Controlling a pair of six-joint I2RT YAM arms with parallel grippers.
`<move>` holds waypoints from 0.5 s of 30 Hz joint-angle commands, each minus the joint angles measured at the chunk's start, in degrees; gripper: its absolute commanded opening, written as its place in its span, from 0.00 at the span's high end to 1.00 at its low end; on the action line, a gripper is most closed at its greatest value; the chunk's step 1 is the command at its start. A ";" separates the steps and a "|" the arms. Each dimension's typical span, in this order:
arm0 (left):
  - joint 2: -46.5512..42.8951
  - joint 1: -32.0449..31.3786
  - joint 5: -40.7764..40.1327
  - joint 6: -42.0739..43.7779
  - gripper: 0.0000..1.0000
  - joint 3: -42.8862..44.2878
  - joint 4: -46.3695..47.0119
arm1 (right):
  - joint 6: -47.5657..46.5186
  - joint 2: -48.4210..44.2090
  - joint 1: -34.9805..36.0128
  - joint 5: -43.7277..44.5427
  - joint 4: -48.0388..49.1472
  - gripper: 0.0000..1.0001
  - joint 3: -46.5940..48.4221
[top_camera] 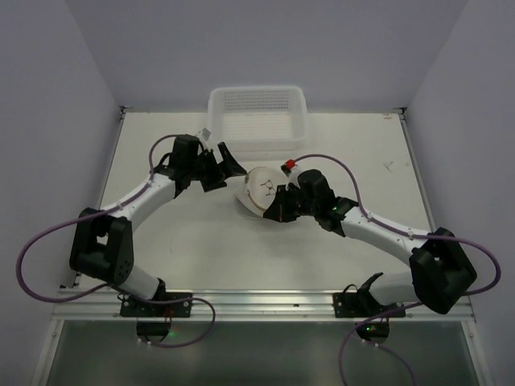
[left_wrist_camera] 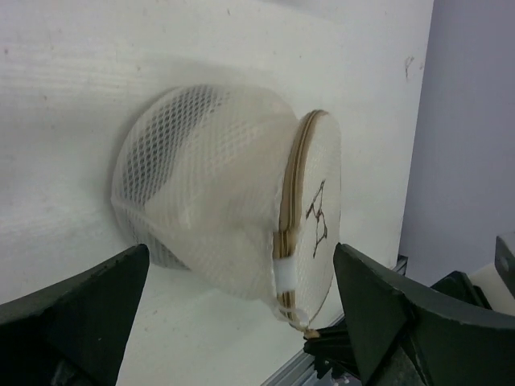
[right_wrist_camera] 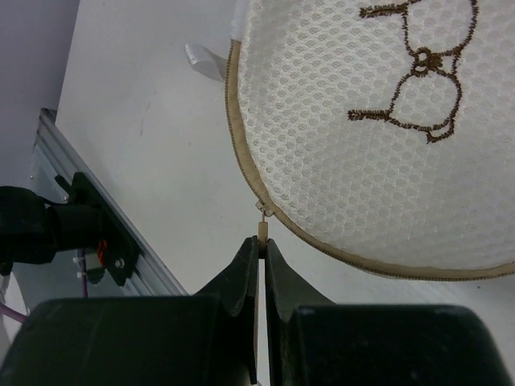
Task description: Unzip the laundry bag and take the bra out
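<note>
The laundry bag [top_camera: 257,191] sat near the middle of the white tabletop [top_camera: 201,257], just in front of a white perforated basket [top_camera: 257,143] that stood at the far edge. The bag rested on its curved mesh side, its flat round face turned toward the right arm, and the small dark bra icon [right_wrist_camera: 418,88] stitched on that face showed clearly in the right wrist view. A tan zipper band [right_wrist_camera: 241,153] ran around the rim of the flat face; how far it had been undone could not be told. The right tool [right_wrist_camera: 261,245] was pinched narrow, its two dark fingers pressed together on the small zipper pull [right_wrist_camera: 261,227] hanging from the lower edge of the rim. The left tool [left_wrist_camera: 239,261] stood wide, one finger [left_wrist_camera: 96,297] on each side of the bag in its own camera's view, and neither touched the mesh. From above, that tool sat just beside the bag on its left, near the basket's front wall. Inside the bag only a pale mass showed through the mesh.
</note>
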 commanded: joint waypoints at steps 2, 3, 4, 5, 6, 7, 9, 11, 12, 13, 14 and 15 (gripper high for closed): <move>-11.08 -3.73 -7.18 -6.86 0.00 -8.99 2.43 | 4.67 3.17 2.80 3.88 4.38 1.00 4.96; -12.05 -5.06 -8.84 -7.47 0.00 -10.05 2.96 | 4.67 3.70 3.07 3.97 4.29 1.00 5.57; -12.84 -6.38 -9.56 -8.26 0.00 -10.93 3.23 | 4.58 4.14 3.16 3.89 4.38 1.00 5.75; -12.76 -8.82 -10.17 -8.71 0.00 -11.20 3.40 | 4.58 4.67 3.42 3.97 4.73 1.00 5.75; -11.98 -9.81 -10.79 -9.67 0.01 -11.20 3.66 | 4.58 4.85 3.60 3.89 4.91 1.00 5.58; -11.36 -10.69 -10.97 -10.11 0.04 -11.20 4.02 | 4.49 4.94 3.68 3.80 5.08 1.00 5.58; -9.87 -12.36 -11.14 -10.99 0.10 -11.11 5.77 | 4.14 5.29 3.86 3.71 4.73 1.00 5.93; -8.90 -13.50 -11.84 -11.17 0.20 -10.41 6.39 | 3.79 5.29 4.12 3.89 4.65 1.00 6.02; -7.93 -13.68 -12.98 -10.65 0.27 -10.06 6.39 | 3.53 4.94 4.13 4.32 4.47 1.00 5.93; -7.58 -13.77 -13.43 -10.56 0.44 -9.62 5.61 | 3.35 4.68 4.13 4.68 4.29 1.00 5.84; -7.31 -13.77 -14.47 -10.38 0.54 -9.27 4.99 | 3.09 4.33 4.13 5.03 3.77 1.00 5.58; -7.05 -13.77 -15.09 -9.86 0.67 -8.92 4.38 | 2.47 3.54 4.13 5.81 3.59 1.00 4.88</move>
